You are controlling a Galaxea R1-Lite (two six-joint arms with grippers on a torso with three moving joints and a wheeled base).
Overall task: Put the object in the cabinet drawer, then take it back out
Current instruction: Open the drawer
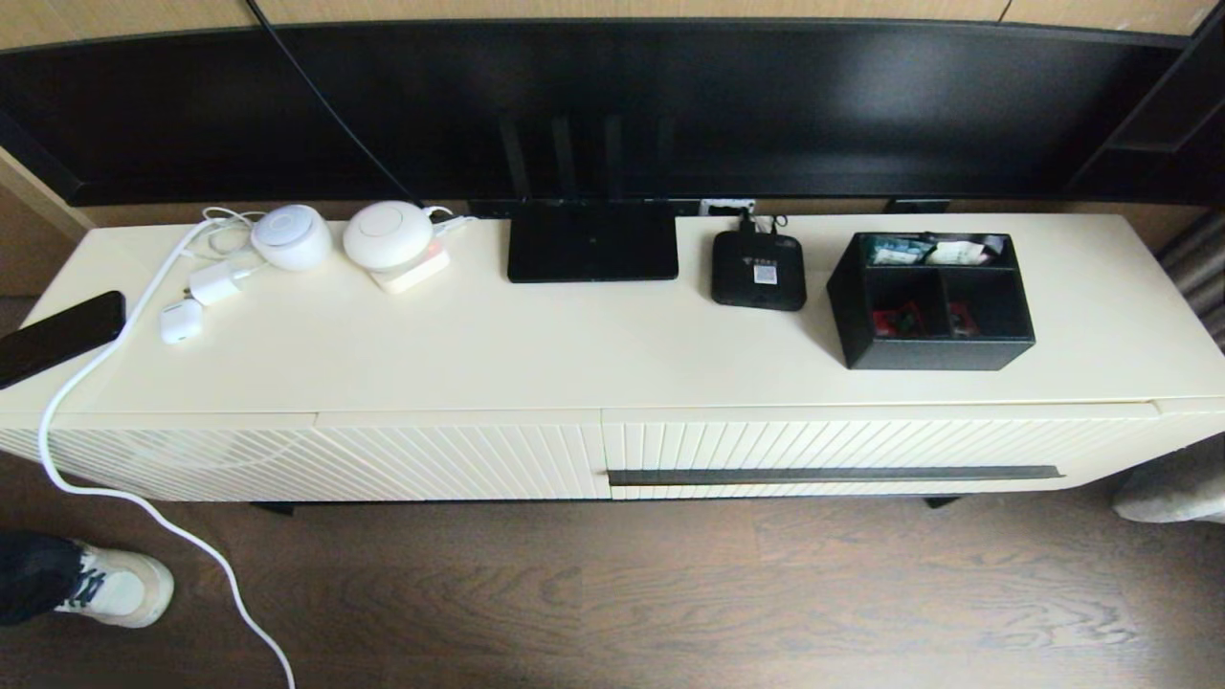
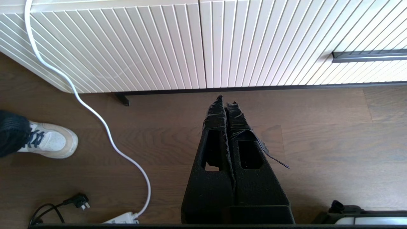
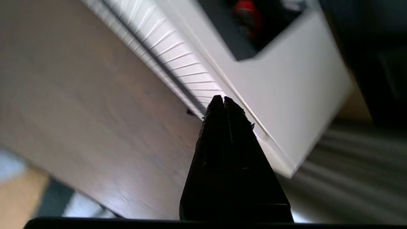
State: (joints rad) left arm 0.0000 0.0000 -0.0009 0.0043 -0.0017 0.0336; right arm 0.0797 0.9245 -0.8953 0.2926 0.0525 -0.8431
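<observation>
1. Organizer box (image 1: 930, 301): black, with three compartments, sitting on the right part of the cream cabinet top (image 1: 574, 354), just right of the small black box with a white label (image 1: 758, 271). Its long compartment, holding small packets, is lying along the far side; the box's long axis is running left to right.
2. Drawer (image 1: 861, 445): sitting fully closed in the right half of the cabinet front, directly below and nearer than the box. Its dark bar handle (image 1: 833, 475) is running left to right across the ribbed face.
3. Right hand (image 3: 220, 99): fingers pressed together, holding nothing, hanging low over the floor just off the cabinet's right front corner. A corner of the box is showing above it in the right wrist view.
4. Left hand (image 2: 226, 101): fingers likewise pressed together and empty, pointing at the foot of the cabinet near the seam between the two plain ribbed panels left of the drawer; the handle's end (image 2: 369, 56) is lying off to its right.
5. Judgement: the handle is lying within easier reach of the right hand, which seems the nearer one; opening the drawer is probably coming first.
</observation>
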